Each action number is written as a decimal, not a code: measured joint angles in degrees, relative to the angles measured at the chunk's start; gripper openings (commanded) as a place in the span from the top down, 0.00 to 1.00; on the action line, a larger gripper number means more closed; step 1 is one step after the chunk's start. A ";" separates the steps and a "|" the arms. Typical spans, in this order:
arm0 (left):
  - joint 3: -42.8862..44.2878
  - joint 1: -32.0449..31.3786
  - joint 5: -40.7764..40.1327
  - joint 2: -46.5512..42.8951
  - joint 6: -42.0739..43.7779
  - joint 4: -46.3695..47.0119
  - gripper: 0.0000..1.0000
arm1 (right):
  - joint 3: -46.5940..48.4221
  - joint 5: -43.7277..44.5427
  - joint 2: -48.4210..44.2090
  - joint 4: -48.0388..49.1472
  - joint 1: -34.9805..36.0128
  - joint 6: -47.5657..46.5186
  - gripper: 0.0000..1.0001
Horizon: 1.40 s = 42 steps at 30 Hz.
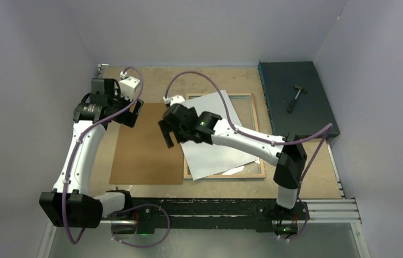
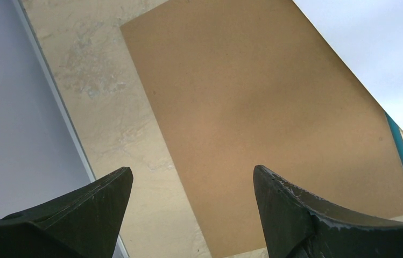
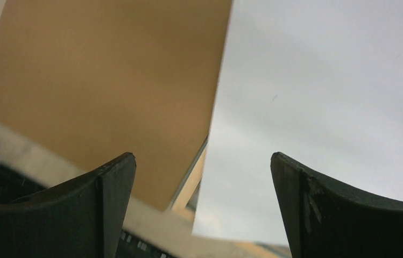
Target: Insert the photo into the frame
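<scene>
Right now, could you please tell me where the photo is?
In the top view the photo lies right of centre, white side up, skewed across the frame, just right of the brown backing board.

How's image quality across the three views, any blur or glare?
Top view: sharp, evenly lit, only faint shadows, white back of the photo bright but not blown out. Left wrist: board slightly soft, fingers dark with little detail. Right wrist: softest of the three, board edge smeared, photo a flat featureless grey.
</scene>
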 measured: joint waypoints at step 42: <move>-3.19 -11.76 -1.36 35.45 -10.21 17.84 0.34 | -0.66 -34.27 21.16 34.88 -51.04 -9.14 0.12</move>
